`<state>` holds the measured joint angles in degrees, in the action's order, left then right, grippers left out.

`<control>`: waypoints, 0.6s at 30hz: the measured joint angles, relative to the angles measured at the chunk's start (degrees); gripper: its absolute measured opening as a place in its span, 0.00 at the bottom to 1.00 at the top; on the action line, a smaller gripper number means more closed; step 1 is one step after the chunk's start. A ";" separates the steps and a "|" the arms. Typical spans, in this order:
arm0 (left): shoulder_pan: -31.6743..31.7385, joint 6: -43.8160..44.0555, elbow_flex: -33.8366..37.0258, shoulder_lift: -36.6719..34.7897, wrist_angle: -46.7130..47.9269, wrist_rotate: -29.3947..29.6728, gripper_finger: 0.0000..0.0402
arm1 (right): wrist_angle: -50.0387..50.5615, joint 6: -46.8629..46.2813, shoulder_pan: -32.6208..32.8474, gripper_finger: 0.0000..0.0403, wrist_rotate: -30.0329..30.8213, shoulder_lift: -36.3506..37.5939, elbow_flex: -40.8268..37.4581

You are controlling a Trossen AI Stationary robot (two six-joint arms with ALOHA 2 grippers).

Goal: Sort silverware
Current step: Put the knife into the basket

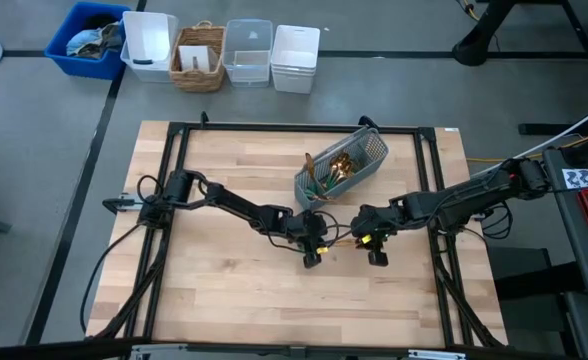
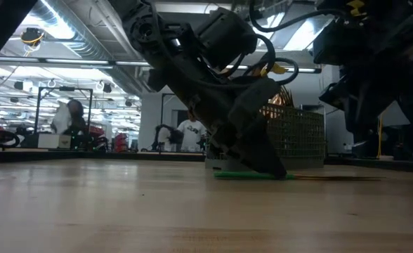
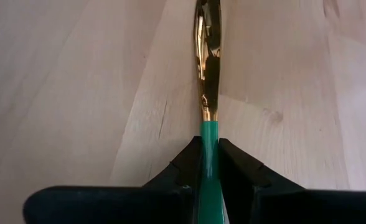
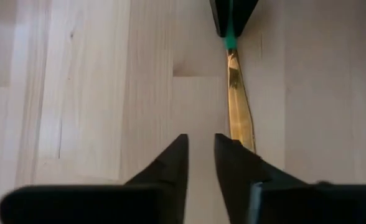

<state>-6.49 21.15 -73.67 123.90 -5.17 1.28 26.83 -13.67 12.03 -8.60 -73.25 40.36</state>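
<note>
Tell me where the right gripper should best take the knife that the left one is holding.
Probably the bare gold blade, from above, fingers straddling its narrow width. The knife lies flat on the table; the left gripper covers its teal handle, and the right gripper hovers beside the blade.

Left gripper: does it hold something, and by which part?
Yes. The left gripper is shut on a gold-headed piece of silverware with a slim teal-green handle, gripping the handle; the right gripper holds nothing.
</note>
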 joint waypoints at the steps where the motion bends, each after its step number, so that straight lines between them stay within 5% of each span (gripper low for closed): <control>1: 0.01 0.12 0.00 0.00 0.00 -0.64 0.10 | 0.00 0.00 0.00 0.21 0.06 0.00 0.00; 7: 0.36 4.43 -0.02 0.00 -0.07 -2.46 0.10 | -0.01 3.48 0.00 0.33 0.48 -1.99 0.00; 18: 0.38 7.57 -0.02 -0.01 -0.20 -2.65 0.10 | 0.04 8.17 0.00 0.32 6.89 -9.82 0.00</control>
<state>-6.11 28.72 -73.69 123.88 -5.37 -1.37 26.87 -5.50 12.03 -1.71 -83.07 40.36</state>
